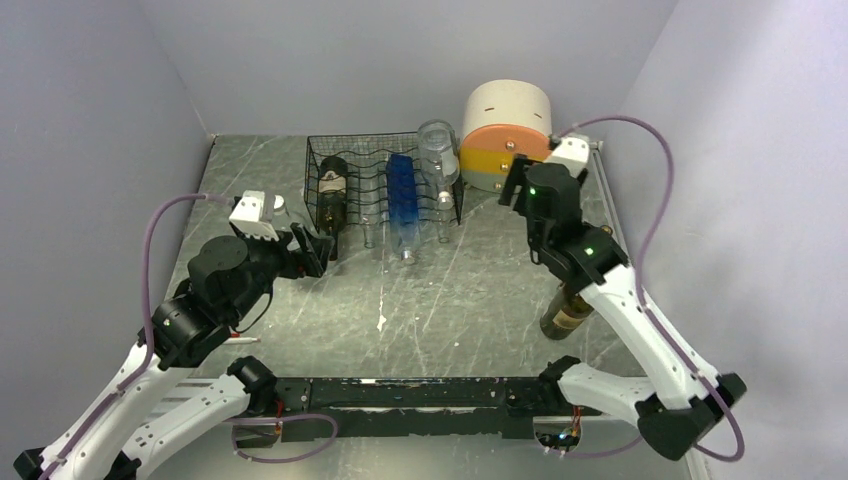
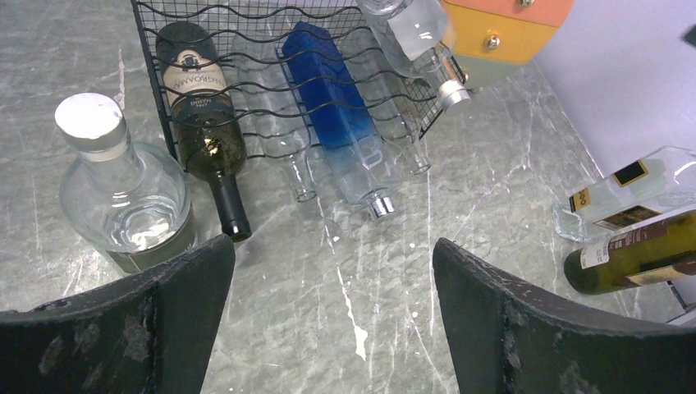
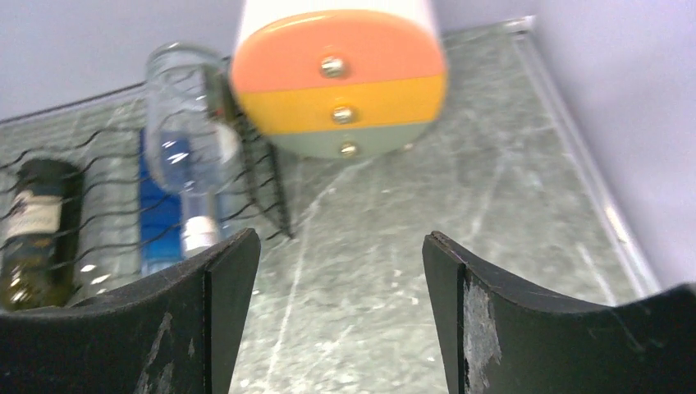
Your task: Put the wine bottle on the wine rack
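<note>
1. Green glass bottle (image 1: 562,312) stood near the bench's right edge, closer to the near edge than either gripper and partly under the right forearm (image 1: 622,290). It looked upright, long axis vertical, with its neck hidden by that arm.
2. Left gripper (image 1: 322,248) hung toward the left edge, just short of the rack, fingers spread and empty. The bottle lay well off to its right.
3. Right gripper (image 1: 512,186) sat farther back, facing the drawer unit (image 1: 505,130), fingers parted and gripping nothing. The bottle lay behind it, toward the near edge; this arm seemed the nearer one.
4. Rack (image 1: 312,180) stood at the far edge. Racked bottles (image 1: 403,200) lay near-to-far, necks toward the near edge, so the bottle would likely need tipping likewise.
</note>
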`<state>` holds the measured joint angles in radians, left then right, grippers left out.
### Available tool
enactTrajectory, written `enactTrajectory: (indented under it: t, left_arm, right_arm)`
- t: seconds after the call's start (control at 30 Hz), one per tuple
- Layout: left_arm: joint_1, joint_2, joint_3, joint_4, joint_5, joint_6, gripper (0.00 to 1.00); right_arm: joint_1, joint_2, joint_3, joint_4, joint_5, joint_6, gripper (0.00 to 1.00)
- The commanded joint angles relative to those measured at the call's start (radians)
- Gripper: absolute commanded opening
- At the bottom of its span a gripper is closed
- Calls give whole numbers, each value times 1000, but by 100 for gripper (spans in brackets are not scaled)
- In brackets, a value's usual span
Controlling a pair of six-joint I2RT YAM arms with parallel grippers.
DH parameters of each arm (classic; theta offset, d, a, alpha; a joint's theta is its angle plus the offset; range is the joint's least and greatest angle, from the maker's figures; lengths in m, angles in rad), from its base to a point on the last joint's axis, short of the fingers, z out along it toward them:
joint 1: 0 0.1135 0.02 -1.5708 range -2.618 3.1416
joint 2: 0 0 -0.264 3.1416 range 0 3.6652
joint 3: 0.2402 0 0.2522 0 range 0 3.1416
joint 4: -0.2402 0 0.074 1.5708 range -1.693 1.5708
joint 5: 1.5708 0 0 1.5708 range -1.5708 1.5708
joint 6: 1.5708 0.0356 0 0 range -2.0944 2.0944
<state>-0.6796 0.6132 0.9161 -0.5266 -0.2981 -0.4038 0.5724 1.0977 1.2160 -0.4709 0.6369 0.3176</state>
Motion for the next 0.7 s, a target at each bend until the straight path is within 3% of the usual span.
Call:
enactTrajectory:
  t: [0.0, 0.23, 0.67]
  left_arm:
    - [5, -1, -12, 40, 10, 23, 94]
    - [5, 11, -20, 46, 11, 26, 94]
    - [5, 80, -26, 83, 53, 26, 94]
  right_arm:
    - [-4, -87, -3, -166, 291, 26, 77]
    - [-5, -173, 27, -424, 487, 200, 76]
    - [-5, -384, -18, -666, 446, 394, 65]
